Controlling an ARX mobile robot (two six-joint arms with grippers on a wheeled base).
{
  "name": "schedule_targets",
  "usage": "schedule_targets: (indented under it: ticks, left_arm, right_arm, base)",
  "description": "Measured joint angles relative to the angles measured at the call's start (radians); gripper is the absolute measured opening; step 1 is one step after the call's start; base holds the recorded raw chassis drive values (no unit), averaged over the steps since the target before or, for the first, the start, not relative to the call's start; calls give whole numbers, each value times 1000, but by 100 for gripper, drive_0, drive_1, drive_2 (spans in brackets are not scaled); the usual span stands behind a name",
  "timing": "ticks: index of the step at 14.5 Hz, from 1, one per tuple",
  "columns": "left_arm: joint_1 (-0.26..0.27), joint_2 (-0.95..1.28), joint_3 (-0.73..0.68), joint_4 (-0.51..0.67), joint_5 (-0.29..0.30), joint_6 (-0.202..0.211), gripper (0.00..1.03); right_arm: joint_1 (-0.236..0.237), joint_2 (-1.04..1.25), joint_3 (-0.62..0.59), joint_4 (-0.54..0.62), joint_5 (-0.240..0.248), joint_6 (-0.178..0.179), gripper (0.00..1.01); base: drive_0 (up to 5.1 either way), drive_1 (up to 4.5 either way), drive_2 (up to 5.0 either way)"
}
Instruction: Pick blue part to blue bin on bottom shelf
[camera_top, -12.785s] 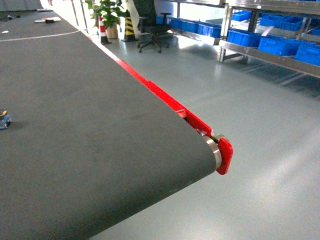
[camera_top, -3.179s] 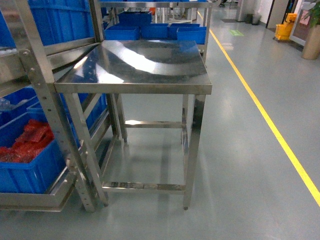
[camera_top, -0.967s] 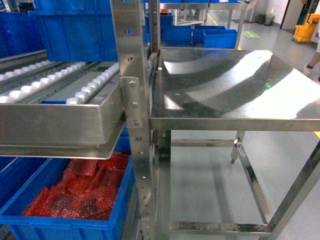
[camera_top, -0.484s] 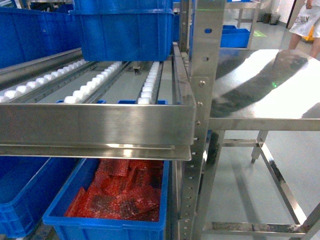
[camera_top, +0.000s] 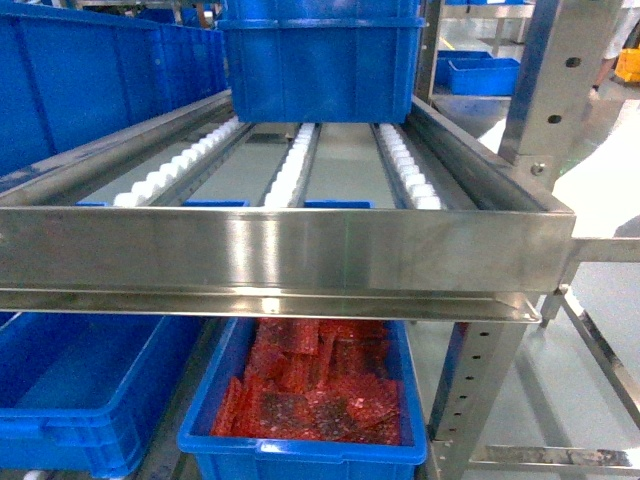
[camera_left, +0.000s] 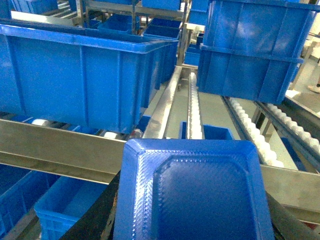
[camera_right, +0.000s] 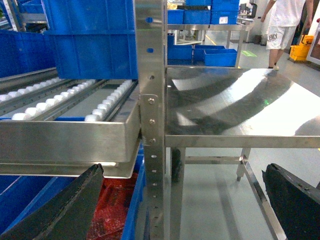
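Blue part (camera_left: 195, 190): flat blue plastic tray shape, rectangular w/ clipped corners, raised rim w/ fine ribbed texture, smooth sunken centre ringed by small bumps. It fills the lower part of the left wrist view.

Writing: the only print is dark lettering on the shorts of a person (camera_right: 282, 20) beyond the steel table (camera_right: 240, 107), too small to read.

Left gripper (camera_left: 195, 227): 2 dark fingers (camera_left: 95, 222) flank the part on either side, spread as wide as the part and apparently clamping its edges; the contact pts are hidden.

Part sits just in front of and slightly above the front rail (camera_left: 55, 147) of the shelf above the bottom one (camera_top: 290, 250). Behind the rail run 3 white roller tracks (camera_top: 290, 170); a blue bin (camera_top: 320, 60) stands at their far end. Below the rail, a bin of red parts (camera_top: 310, 390).

Right gripper (camera_right: 175, 205): fingers wide apart, nothing held, to the right of the rail.
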Motion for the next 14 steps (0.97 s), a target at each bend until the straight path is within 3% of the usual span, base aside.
schedule_targets:
  ticks: [14]
  left_arm:
    - [0, -1, 0, -1, -3, 0, 43]
  right_arm:
    - [0, 0, 0, 2, -3, 0, 98]
  base:
    - [8, 417, -401]
